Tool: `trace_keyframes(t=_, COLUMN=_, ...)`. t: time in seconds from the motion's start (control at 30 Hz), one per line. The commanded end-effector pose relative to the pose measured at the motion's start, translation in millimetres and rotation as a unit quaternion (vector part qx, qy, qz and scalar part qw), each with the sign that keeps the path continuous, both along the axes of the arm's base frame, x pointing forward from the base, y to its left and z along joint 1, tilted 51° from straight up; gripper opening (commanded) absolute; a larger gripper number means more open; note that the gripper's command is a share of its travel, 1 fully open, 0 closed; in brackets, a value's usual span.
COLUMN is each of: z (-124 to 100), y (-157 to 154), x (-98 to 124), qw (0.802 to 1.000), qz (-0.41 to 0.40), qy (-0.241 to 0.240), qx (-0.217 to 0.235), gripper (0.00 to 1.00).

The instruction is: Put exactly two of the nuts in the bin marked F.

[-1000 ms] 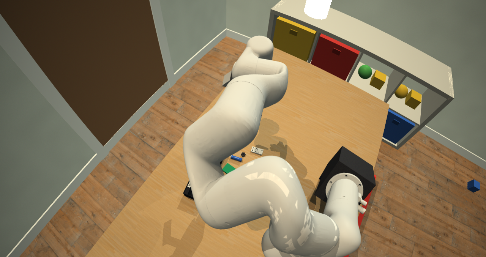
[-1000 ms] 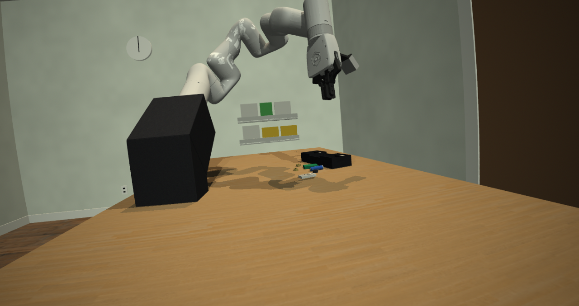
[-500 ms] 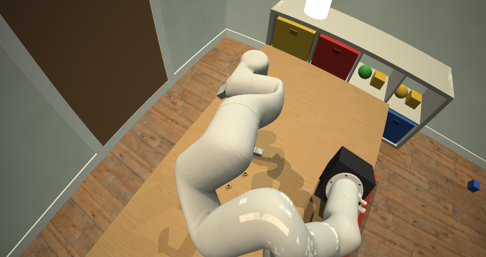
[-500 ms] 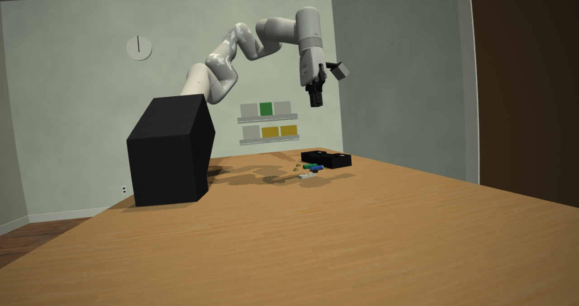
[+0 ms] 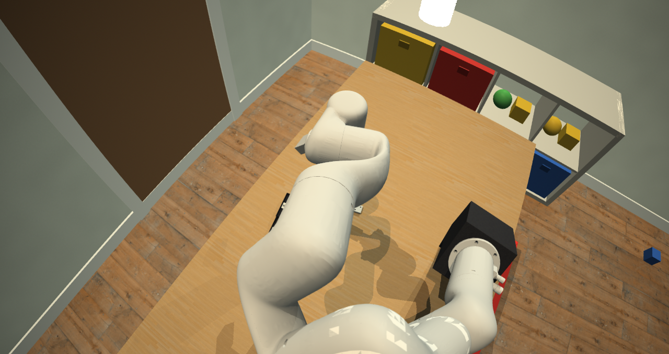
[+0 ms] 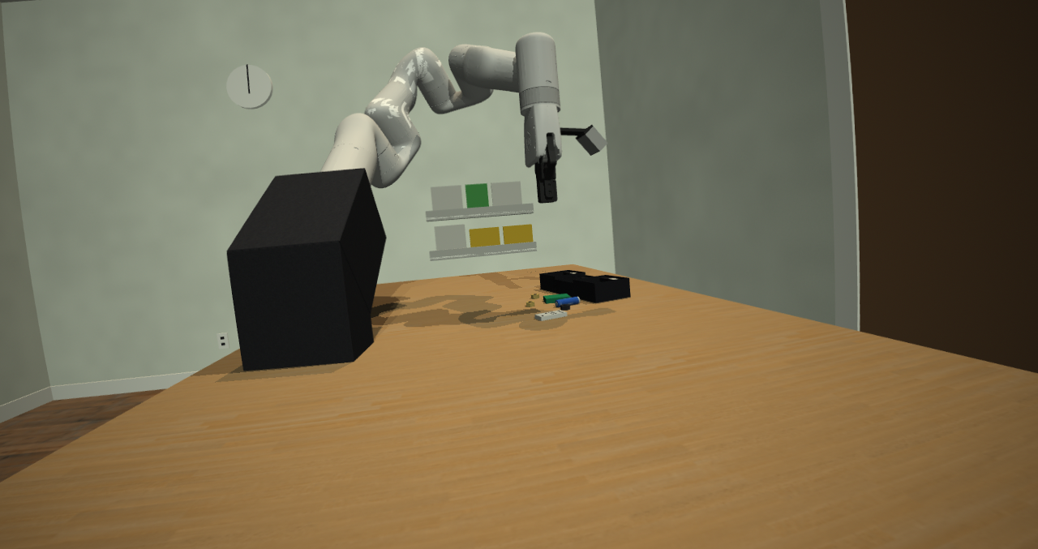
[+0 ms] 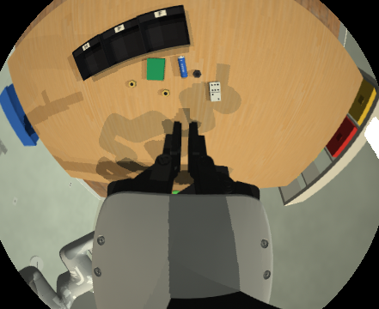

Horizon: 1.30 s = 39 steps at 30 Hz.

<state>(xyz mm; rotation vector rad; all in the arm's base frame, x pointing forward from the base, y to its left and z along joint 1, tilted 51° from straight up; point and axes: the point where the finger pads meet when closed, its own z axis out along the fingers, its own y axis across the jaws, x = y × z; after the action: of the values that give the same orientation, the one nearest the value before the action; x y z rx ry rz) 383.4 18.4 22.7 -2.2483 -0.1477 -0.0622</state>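
A wide wooden table (image 6: 653,415) is seen stretching bare toward the camera in the exterior view, with the small things gathered at its far end near the wall. A large black box (image 6: 304,270) is set at the table's edge, and the white arm (image 6: 406,103) is arched from behind it and bent down over the far end. The gripper (image 6: 546,190) is held high above the table, pointing down, its jaws clenched almost together with nothing between them and nothing touched. A black row of three bins (image 7: 132,40) is laid close to the table's edge beside the wall; the labels on them are too small to be read. Just beside the bins, toward the middle of the table, a green block (image 7: 155,69), a blue cylinder (image 7: 182,65), a white domino (image 7: 215,91) and a small black piece (image 7: 196,72) are spread out, apart from one another. Two brass nuts (image 7: 131,84) are seen lying flat on the wood outside the bins, the second nut (image 7: 165,92) nearer the gripper's shadow. Open wood is left on every side of the cluster except where the bins stand.
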Motion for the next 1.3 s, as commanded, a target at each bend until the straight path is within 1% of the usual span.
trace_keyframes(t=0.0, z=8, y=7, x=-5, qw=1.0, qz=-0.008, qy=0.007, qx=0.001, gripper=0.07)
trace_keyframes(t=0.33, z=8, y=7, x=-5, qw=1.0, qz=-0.008, qy=0.007, qx=0.001, gripper=0.07)
trace_keyframes(t=0.43, z=2, y=26, x=11, qw=0.998, qz=0.039, qy=-0.051, qx=0.001, gripper=0.07)
trace_keyframes(t=0.47, z=0, y=32, x=16, qw=0.997, qz=0.043, qy=-0.056, qx=0.001, gripper=0.07)
trace_keyframes(t=0.63, z=-11, y=63, x=42, qw=0.997, qz=0.043, qy=-0.056, qx=0.001, gripper=0.07)
trace_keyframes(t=0.7, z=-11, y=63, x=42, qw=0.997, qz=0.043, qy=-0.056, qx=0.001, gripper=0.07)
trace_keyframes(t=1.1, z=-36, y=138, x=103, qw=0.998, qz=0.043, qy=-0.056, qx=0.002, gripper=0.07)
trace_keyframes(t=1.27, z=-37, y=141, x=105, qw=0.998, qz=0.043, qy=-0.056, qx=0.002, gripper=0.07)
